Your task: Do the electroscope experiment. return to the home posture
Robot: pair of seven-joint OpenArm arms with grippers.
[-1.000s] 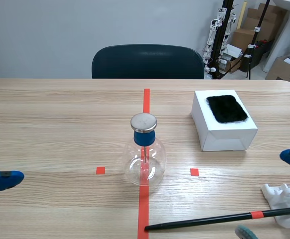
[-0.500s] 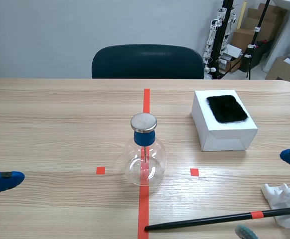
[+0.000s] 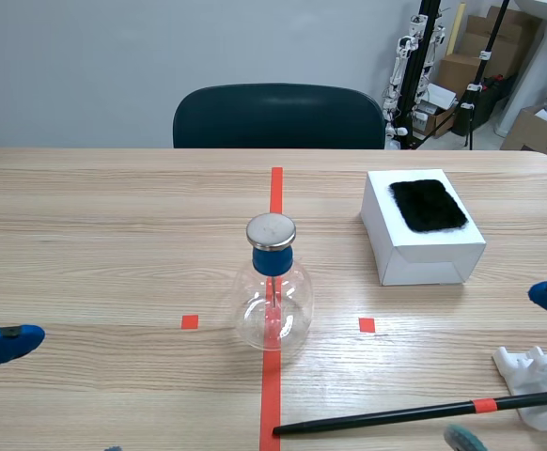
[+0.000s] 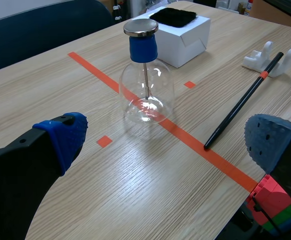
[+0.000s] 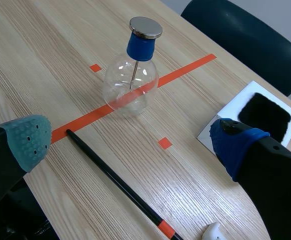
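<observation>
Electroscope flask (image 3: 272,305): upright at the middle of the worktop (image 3: 114,235), metal cap (image 3: 271,230) on top; touched by neither claw.
Black rod (image 3: 414,413): lying flat at 5 o'clock from the flask, one end on the white stand (image 3: 532,371).
White box (image 3: 422,254): at 2 o'clock from the flask, black fur pad (image 3: 429,204) on top.
Left claw (image 4: 168,142): fingers wide apart, holding nothing; at 8 o'clock, well apart from the flask.
Right claw (image 5: 130,142): fingers wide apart, empty; at 4 o'clock.
Step in hand: judged the last, return to home posture.
Next move: draw both arms back, clear of rod and flask.
</observation>
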